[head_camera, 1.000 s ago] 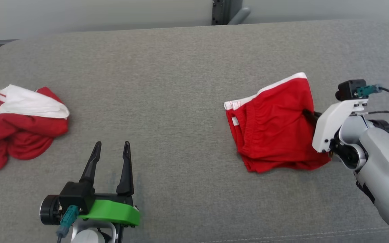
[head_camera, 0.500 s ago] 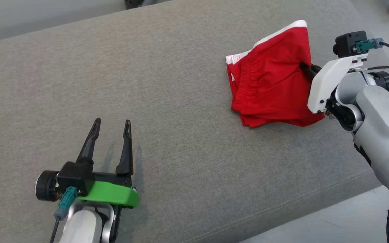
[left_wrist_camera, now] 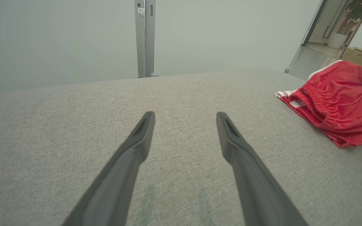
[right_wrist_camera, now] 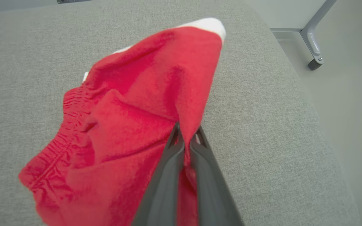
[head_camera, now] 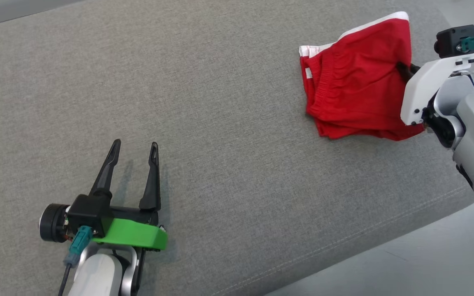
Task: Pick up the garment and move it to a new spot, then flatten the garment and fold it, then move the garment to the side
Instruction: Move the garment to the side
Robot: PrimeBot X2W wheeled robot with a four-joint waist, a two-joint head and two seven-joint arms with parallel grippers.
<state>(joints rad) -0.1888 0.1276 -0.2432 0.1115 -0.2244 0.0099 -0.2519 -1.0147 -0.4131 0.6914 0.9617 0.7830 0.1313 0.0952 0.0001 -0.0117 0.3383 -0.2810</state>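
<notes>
red garment [head_camera: 356,82] between right fingers [right_wrist_camera: 163,179]

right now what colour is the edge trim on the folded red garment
White, on the folded red fabric garment; clearest in the head view.

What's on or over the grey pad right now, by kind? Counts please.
Garments: 1, the red garment, lying on the grey pad
Grippers: 2, the left gripper open with nothing in it, and the right gripper shut on the red garment's edge
Total: 3
</notes>
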